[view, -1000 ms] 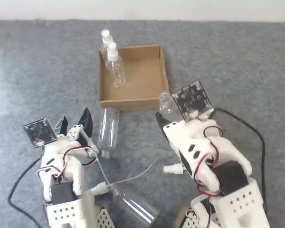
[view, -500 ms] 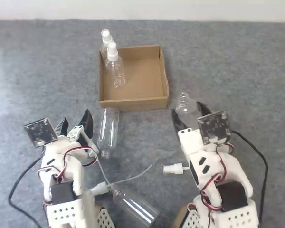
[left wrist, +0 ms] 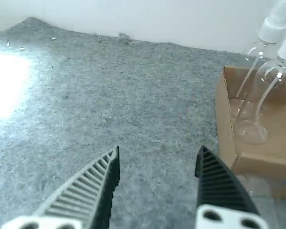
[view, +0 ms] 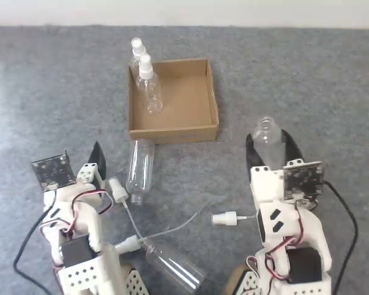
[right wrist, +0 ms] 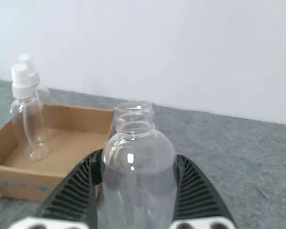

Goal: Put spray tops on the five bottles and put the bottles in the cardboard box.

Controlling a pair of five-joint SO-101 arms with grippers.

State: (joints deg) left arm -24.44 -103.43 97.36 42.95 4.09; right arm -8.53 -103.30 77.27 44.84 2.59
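Right pincer (view: 269, 141) tight on upright uncapped bottle (right wrist: 137, 143); left pincer (left wrist: 158, 151) spread, low over table (view: 332, 92)

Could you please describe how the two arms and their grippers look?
The left arm and right arm are white plastic with black motor blocks and red and black wires; a black cable trails from each. The left gripper and right gripper have black pointed fingers, ribbed inside. A dark square board sits at each wrist.

No legible text, no labels, numbers or signs readable
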